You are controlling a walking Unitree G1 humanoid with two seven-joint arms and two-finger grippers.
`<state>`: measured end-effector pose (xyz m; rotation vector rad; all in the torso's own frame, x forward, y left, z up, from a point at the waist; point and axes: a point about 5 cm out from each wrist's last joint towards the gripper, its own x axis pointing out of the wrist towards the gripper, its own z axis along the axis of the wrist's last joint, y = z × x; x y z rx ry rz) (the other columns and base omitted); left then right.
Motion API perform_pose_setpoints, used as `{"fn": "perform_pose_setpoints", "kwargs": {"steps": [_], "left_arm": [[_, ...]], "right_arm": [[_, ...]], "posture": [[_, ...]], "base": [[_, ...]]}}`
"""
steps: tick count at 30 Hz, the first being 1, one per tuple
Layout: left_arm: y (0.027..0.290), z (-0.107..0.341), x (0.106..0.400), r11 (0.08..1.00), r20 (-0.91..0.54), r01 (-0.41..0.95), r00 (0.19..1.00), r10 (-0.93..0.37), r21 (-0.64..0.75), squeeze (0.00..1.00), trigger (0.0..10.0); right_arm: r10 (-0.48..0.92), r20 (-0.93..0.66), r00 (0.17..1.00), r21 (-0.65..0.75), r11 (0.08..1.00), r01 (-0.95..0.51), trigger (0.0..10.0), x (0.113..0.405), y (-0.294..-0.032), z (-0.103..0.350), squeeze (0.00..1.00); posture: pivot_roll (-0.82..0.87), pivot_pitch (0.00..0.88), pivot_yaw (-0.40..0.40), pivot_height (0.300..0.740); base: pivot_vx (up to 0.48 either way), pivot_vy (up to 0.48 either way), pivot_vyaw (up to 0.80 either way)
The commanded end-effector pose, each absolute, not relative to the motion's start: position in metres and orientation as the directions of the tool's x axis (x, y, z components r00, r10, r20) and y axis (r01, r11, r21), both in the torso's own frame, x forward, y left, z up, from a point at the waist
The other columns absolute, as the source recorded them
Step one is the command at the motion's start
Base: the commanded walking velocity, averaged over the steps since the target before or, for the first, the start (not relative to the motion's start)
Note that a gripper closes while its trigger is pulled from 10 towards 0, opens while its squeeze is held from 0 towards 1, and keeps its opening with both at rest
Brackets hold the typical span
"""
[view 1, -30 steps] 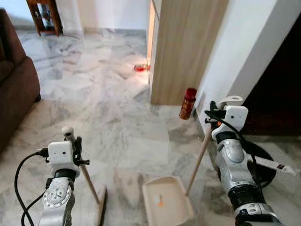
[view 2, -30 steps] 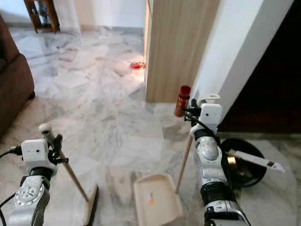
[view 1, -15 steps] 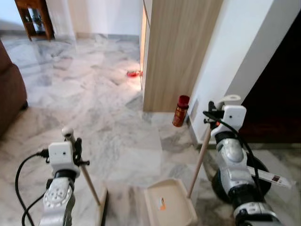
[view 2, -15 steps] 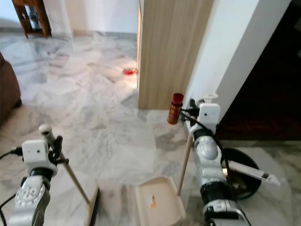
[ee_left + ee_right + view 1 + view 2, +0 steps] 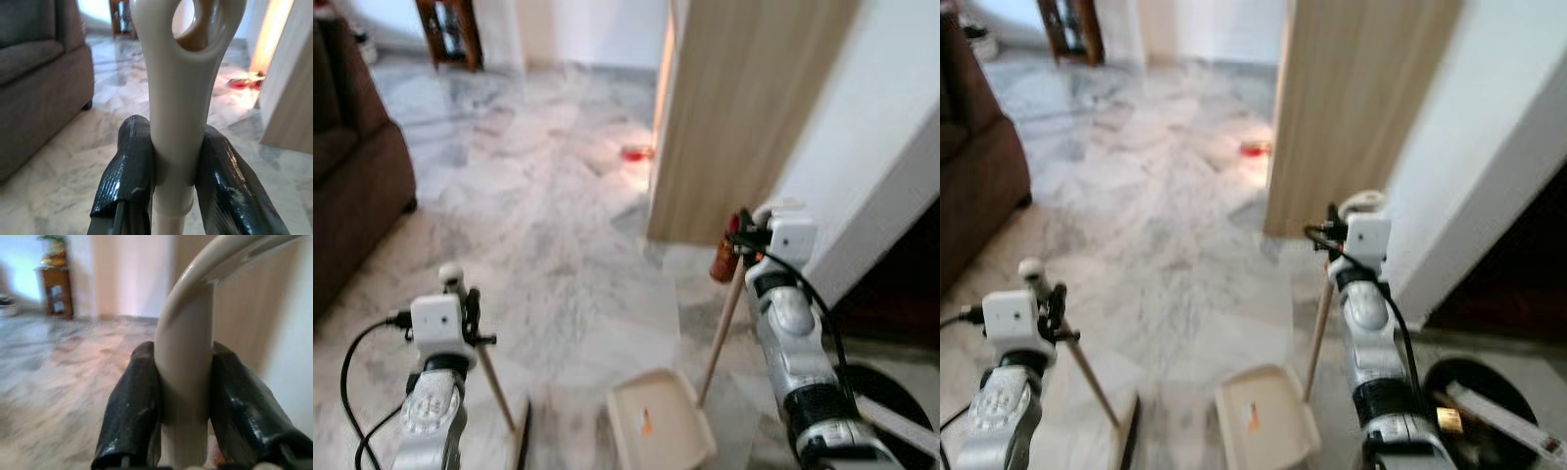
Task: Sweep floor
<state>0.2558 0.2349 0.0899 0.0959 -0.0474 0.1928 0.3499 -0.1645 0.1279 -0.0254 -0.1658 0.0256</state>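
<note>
Floor inventory, placed from the wooden partition [image 5: 744, 108]:
- broom [image 5: 494, 387], one, well left
- dustpan [image 5: 658, 429], one, in front
- red can [image 5: 722, 259], one, beside
- brown sofa [image 5: 352, 186], one, far left
- red item [image 5: 634, 153], one, behind; kind unclear

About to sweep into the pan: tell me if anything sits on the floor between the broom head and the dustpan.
Nothing visible does. Bare marble lies between the broom head, held by the left gripper, and the dustpan, held by the right gripper.
</note>
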Motion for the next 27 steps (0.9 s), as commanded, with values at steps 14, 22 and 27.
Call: {"fn": "perform_pose_setpoints", "kwargs": {"steps": [14, 22, 27], "left_arm": [[0.2321, 0.0999, 0.2603, 0.978, 0.102, -0.186, 0.979, 0.177, 0.092, 0.00, 10.0], [0.2323, 0.1009, 0.2615, 0.979, 0.103, -0.178, 0.980, 0.168, 0.096, 0.00, 10.0], [0.2334, 0.1017, 0.2622, 0.980, 0.104, -0.174, 0.981, 0.164, 0.099, 0.00, 10.0]], "right_arm": [[-0.001, 0.197, 0.980, -0.008, 1.000, 0.002, 10.0, 0.3515, -0.1723, 0.1356, 0.00], [-0.012, 0.198, 0.980, 0.003, 1.000, 0.012, 10.0, 0.3499, -0.1747, 0.1347, 0.00], [-0.015, 0.198, 0.980, 0.006, 1.000, 0.014, 10.0, 0.3494, -0.1731, 0.1338, 0.00]], "posture": [[0.15, 0.037, -0.076, 0.740], [0.15, 0.041, -0.064, 0.740], [0.15, 0.040, -0.059, 0.740]], "base": [[0.407, 0.000, 0.00], [0.407, 0.000, 0.00], [0.407, 0.000, 0.00]]}}
